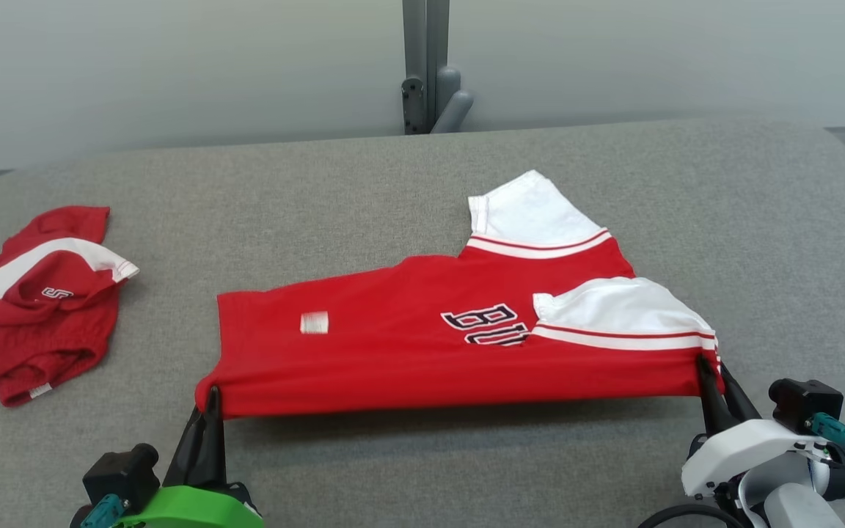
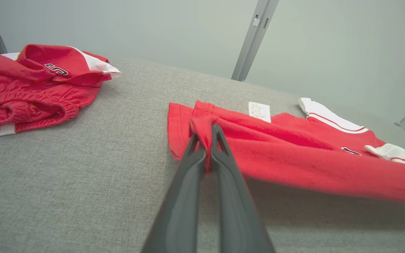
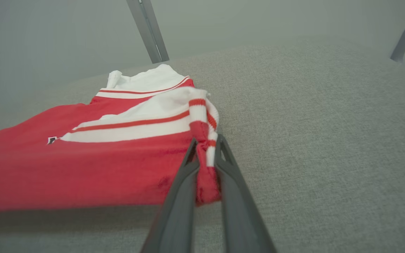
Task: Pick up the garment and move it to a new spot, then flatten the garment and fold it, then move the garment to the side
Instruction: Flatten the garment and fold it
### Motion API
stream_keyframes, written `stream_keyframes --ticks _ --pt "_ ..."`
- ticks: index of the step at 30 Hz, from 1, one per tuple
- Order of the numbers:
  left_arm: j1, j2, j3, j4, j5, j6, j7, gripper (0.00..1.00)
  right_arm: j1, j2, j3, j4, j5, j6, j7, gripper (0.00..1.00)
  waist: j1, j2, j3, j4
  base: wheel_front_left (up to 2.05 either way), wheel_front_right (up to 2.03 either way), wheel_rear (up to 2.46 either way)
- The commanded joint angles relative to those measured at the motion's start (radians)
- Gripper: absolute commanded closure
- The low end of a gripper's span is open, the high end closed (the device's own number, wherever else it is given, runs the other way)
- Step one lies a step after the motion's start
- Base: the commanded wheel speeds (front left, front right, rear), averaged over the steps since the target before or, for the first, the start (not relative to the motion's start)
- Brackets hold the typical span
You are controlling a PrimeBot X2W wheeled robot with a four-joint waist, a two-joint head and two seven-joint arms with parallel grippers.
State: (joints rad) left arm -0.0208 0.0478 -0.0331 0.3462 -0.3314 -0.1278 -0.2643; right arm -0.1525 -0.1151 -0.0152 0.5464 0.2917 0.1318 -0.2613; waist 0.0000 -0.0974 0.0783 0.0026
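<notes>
head view: garment (image 1: 408, 352) on grey fabric table (image 1: 686, 183), pale wall (image 1: 173, 66) behind.

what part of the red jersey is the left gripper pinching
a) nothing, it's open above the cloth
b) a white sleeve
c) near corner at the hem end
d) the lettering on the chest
c: the left gripper is shut on the near hem-end corner of the red jersey, far from the white sleeves.
</notes>
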Motion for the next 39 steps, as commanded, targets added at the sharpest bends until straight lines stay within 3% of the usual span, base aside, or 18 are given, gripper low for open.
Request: stream_keyframes --ticks 1,21,22,23,24,29,39 --pt "0.019 0.005 0.007 0.002 0.005 -0.002 0.001 1.00 0.009 -0.010 -0.004 -0.003 0.005 -0.002 -0.002 1.00 0.0000 0.0000 -0.059 -0.011 0.00 0.00 0.00" --pt "0.119 0.006 -0.003 0.156 -0.013 0.026 0.000 1.00 0.120 -0.015 0.038 0.043 -0.002 -0.002 -0.002 1.00 0.0000 0.0000 -0.022 -0.020 0.00 0.00 0.00" --pt "0.116 0.006 -0.005 0.168 -0.016 0.029 0.000 0.82 0.120 -0.017 0.033 0.044 -0.001 -0.002 -0.002 1.00 0.0000 0.0000 -0.018 -0.018 0.00 0.00 0.00" --pt "0.111 0.006 -0.006 0.176 -0.011 0.034 0.001 0.00 0.119 -0.022 0.025 0.044 -0.007 -0.002 -0.002 0.63 0.0000 0.0000 -0.014 -0.017 0.00 0.00 0.00" --pt "0.104 0.006 -0.008 0.184 -0.003 0.039 0.001 0.00 0.117 -0.024 0.018 0.043 -0.015 -0.002 -0.002 0.00 0.0000 0.0000 -0.009 -0.014 0.00 0.00 0.00" --pt "0.070 0.005 -0.004 0.152 0.023 0.066 0.000 0.00 0.077 -0.015 -0.033 0.003 -0.059 -0.002 -0.002 0.00 0.0000 0.0000 0.025 -0.007 0.00 0.00 0.00" --pt "-0.147 0.005 0.003 0.155 0.109 0.042 0.001 0.00 -0.098 -0.014 -0.028 -0.057 -0.106 -0.002 -0.002 0.00 0.0000 0.0000 0.168 0.004 0.00 0.00 0.00"
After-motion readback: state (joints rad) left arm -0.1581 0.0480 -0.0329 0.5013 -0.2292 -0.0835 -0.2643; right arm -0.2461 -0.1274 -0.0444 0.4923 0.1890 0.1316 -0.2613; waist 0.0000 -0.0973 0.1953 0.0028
